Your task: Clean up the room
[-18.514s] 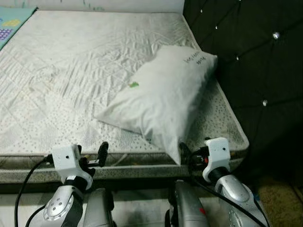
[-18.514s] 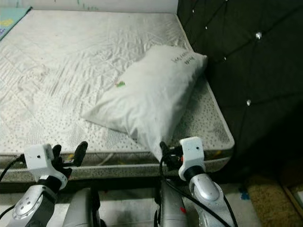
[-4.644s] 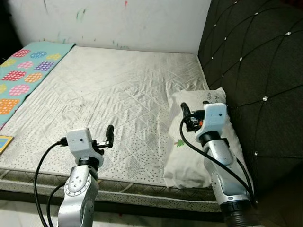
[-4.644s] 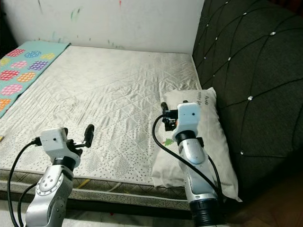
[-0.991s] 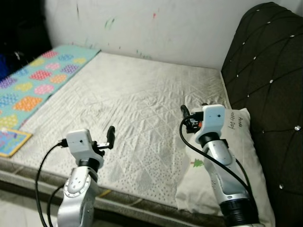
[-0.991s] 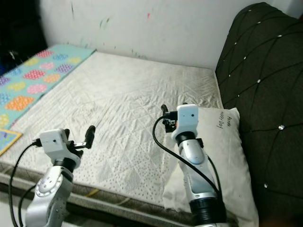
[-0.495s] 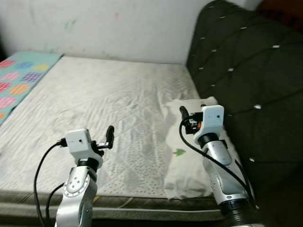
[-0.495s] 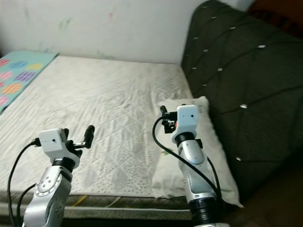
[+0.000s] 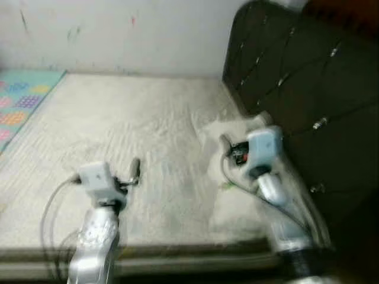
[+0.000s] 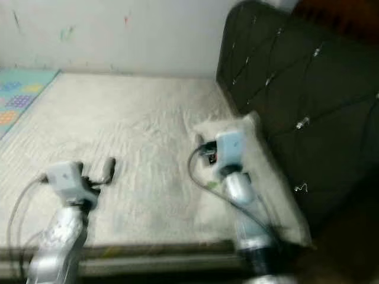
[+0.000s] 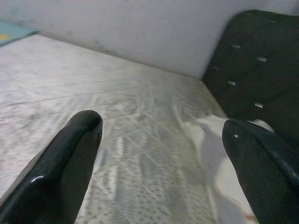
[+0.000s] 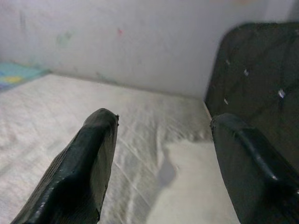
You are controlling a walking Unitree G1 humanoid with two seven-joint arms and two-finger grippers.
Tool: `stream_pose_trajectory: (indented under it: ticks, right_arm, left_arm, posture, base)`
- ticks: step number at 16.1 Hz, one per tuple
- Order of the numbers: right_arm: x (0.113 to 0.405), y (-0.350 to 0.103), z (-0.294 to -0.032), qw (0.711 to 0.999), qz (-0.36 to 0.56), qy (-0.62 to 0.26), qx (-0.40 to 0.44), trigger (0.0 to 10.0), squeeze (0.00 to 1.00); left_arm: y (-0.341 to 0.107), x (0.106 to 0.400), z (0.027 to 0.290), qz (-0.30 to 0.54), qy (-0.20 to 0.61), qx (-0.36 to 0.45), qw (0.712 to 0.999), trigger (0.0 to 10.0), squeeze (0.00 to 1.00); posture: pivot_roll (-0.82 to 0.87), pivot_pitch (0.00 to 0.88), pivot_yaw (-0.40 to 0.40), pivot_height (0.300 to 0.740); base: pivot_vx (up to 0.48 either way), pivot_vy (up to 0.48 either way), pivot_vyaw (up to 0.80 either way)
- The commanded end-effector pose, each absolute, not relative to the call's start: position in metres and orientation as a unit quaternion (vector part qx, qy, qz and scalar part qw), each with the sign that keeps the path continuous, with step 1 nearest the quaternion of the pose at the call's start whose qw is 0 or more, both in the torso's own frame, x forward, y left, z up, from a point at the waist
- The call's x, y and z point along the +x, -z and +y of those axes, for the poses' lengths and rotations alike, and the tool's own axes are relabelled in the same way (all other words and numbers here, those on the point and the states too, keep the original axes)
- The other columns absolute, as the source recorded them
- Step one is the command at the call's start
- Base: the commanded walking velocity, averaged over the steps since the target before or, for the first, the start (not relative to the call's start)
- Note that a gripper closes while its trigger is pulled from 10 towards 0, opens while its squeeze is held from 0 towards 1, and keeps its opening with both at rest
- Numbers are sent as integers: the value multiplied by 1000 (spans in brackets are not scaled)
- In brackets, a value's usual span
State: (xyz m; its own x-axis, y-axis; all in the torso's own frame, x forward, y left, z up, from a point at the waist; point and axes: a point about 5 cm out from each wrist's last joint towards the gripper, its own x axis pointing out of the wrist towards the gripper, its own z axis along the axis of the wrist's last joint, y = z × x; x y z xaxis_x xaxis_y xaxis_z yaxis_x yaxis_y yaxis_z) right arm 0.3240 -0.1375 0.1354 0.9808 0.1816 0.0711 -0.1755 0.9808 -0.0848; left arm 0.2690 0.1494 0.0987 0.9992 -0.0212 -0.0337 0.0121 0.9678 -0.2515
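Looking down through blurred head views, I see the white pillow (image 9: pixel 249 177) lying on the bare mattress (image 9: pixel 130 136), along its right side against the dark tufted headboard (image 9: pixel 296 77). My right tool (image 12: pixel 161 158) hovers above the pillow, fingers spread apart and empty. My left tool (image 11: pixel 159 154) is raised over the mattress, fingers likewise apart. A patterned mat (image 9: pixel 21 100) lies at far left.

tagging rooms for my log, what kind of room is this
Most likely a bedroom: a bare white quilted mattress, a white pillow lying on it, and a dark tufted, studded headboard beside the pillow.
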Motion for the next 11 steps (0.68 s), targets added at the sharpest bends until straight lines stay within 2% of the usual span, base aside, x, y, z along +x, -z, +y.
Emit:
stream_pose_trajectory:
  ticks: [1,2,4,7,9,11]
  right_arm:
    - [325,-134,-133,994,-33,-97,-33,10000,0]
    - [325,-133,-132,992,-33,-108,-51,10000,0]
    - [326,-134,-130,985,-34,-146,-88,10000,0]
    - [333,-136,-131,982,-8,-176,-67,10000,0]
    - [326,-131,-122,973,2,-215,-78,10000,0]
    - [322,-130,-116,969,-6,-230,-85,10000,0]
  left_arm:
    - [-99,269,156,18,-5,-120,993,10000,0]
    - [-99,269,155,20,-4,-124,992,10000,0]
    - [-96,265,158,31,17,-121,992,10000,0]
    - [-95,263,167,50,47,-99,993,10000,0]
    - [-92,255,172,55,75,-49,994,10000,0]
    - [-93,253,173,48,74,-43,995,10000,0]
  posture:
    - [-88,0,-28,740]
    - [-88,0,-28,740]
    - [-91,0,-30,740]
    - [-88,0,-40,740]
    - [-82,0,-56,740]
    - [-71,0,-78,740]
  base:
    - [0,480,0]
    - [0,480,0]
    - [0,0,0]
    - [0,0,0]
    - [0,0,0]
    - [0,0,0]
